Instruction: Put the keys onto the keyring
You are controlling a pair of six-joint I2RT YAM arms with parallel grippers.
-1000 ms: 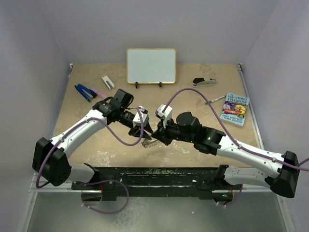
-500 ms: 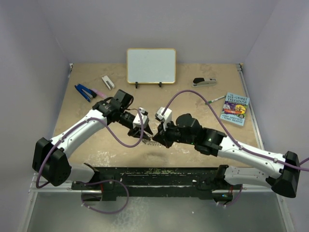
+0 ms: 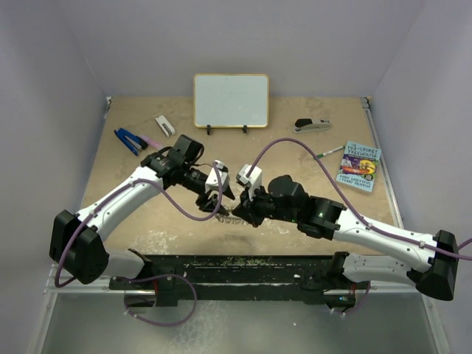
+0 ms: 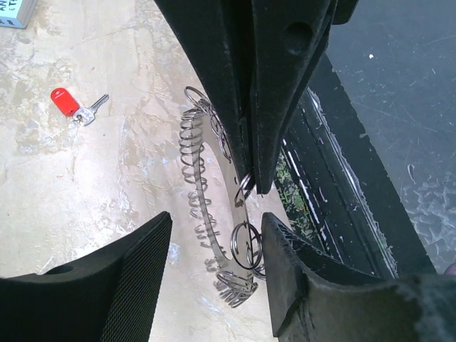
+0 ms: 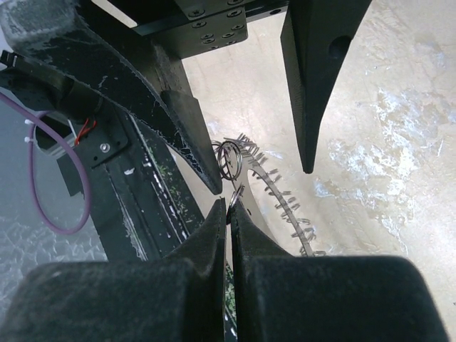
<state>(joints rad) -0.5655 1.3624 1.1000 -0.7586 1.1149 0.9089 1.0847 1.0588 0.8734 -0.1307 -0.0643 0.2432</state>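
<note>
Right gripper is clamped thinly on the rim of the keyring, holding it between the spread, empty fingers of the left gripper. The key lies well beyond those fingertips, off to one side. Such a slight pinch may let the ring twist or slip if the left fingers snag its fringe

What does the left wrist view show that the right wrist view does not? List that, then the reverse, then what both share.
Left wrist only: the red key lying on the table, apart from the keyring, and a book corner at the frame's edge.
Right wrist only: a purple cable looping beside the black base rail.
Both: the keyring, the right gripper shut on one of its small loops, and the open left gripper close by.
</note>
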